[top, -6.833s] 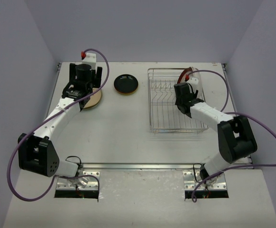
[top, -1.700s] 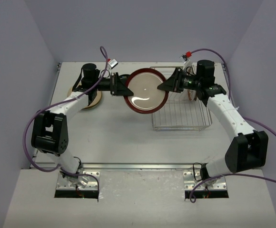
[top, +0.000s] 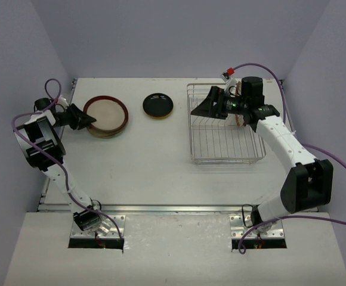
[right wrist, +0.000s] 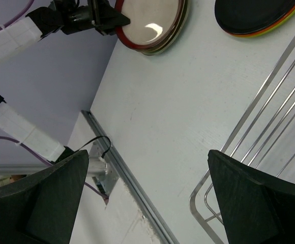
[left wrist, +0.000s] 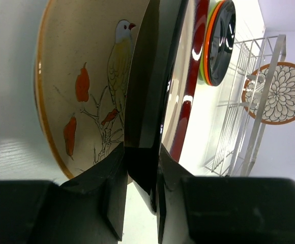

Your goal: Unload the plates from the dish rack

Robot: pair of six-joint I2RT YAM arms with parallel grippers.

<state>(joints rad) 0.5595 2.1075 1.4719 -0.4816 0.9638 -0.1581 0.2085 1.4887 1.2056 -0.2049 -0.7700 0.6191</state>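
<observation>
One red-rimmed plate (top: 106, 114), cream inside, tops the left stack at the bench's (top: 155, 173) far left, over a bird-painted plate (left wrist: 86, 86). Its left rim sits in the left jaws, which are closed on it, apparently steadying it until it seats flat. Second stack just to the right, black plate (top: 158, 105) uppermost. Further right, the dish rack (top: 221, 156), nearly bare, with one flower-patterned plate (left wrist: 278, 93) upright in it, so unloading is judged almost done. Over its left side hover the right jaws, spread wide and empty. Change: earlier the red-rimmed plate hung mid-bench between both arms. Now it is down and the right arm is back at the rack.
</observation>
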